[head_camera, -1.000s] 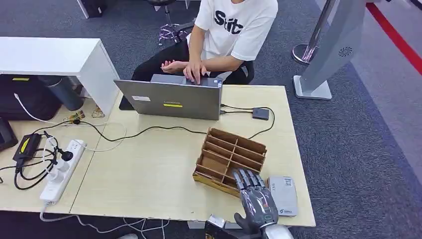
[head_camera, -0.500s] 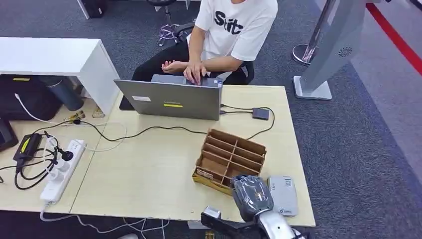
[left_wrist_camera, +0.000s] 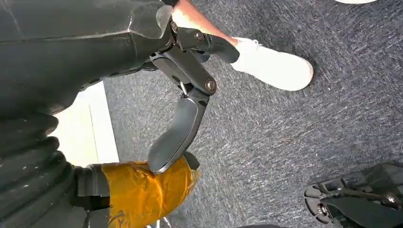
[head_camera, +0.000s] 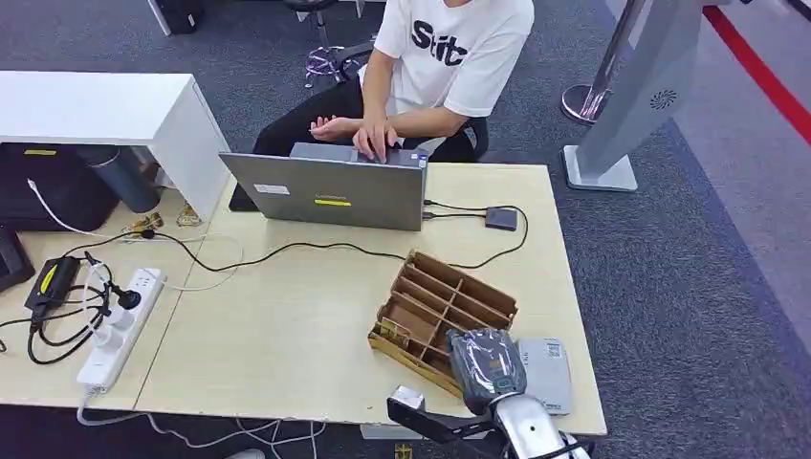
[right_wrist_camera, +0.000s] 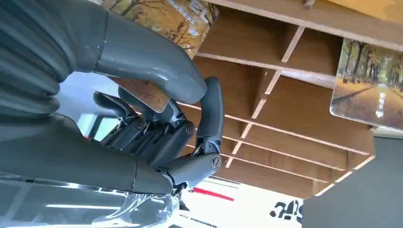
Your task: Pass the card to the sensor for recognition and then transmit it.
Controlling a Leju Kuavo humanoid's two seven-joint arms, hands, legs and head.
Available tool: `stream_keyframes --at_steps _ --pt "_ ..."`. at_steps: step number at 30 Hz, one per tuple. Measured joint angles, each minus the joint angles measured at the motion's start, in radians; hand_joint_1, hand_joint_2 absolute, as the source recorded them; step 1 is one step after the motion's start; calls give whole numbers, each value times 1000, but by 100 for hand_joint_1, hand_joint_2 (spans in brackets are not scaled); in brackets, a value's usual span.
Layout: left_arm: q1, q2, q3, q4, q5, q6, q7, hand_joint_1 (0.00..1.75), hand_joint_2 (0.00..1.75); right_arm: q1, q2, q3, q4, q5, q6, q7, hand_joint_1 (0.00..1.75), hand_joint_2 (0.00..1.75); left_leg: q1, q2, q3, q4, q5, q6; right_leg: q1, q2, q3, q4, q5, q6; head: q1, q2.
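Reaching: the right hand [head_camera: 486, 363] is seen in the head view, back upward, over the near corner of the brown wooden slotted card rack [head_camera: 449, 301] at the front of the pale wooden worktop [head_camera: 287, 325].
Right fingers: in the right wrist view the dark fingers [right_wrist_camera: 157, 137] are curled inward under the thick grey thumb; whether a card is pinched between them cannot be told.
Cards: a card printed with autumn trees [right_wrist_camera: 366, 85] stands in a rack slot, and a second printed card [right_wrist_camera: 180, 19] sits at the rack edge just beside the thumb.
Sensor: a flat grey card reader [head_camera: 547, 371] lies on the worktop just beside the hand, partly covered by it.
Left hand: the left hand [left_wrist_camera: 157, 142] hangs over grey carpet, its forefinger curled in against the orange-wrapped thumb with nothing between them.
Hidden: the right fingertips are covered by the hand's back in the head view.
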Motion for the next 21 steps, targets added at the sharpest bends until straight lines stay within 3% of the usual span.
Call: stream_keyframes --at_steps 4,8,21 --pt "4 1 -13 0 0 1 1 0 175 29 -10 -20 26 8 -142 22 175 175 0 -1 0 0 0 0 0 -1 0 0 0 0 0 0" --pt "2 2 -14 0 0 0 1 0 175 21 -6 -43 0 56 -108 -13 175 175 0 0 0 0 0 0 0 0 0 0 0 0 0 0" --pt "4 3 -14 0 0 0 1 0 175 7 0 -75 -106 67 -138 -32 175 175 0 0 0 0 0 0 0 0 0 0 0 0 0 0"
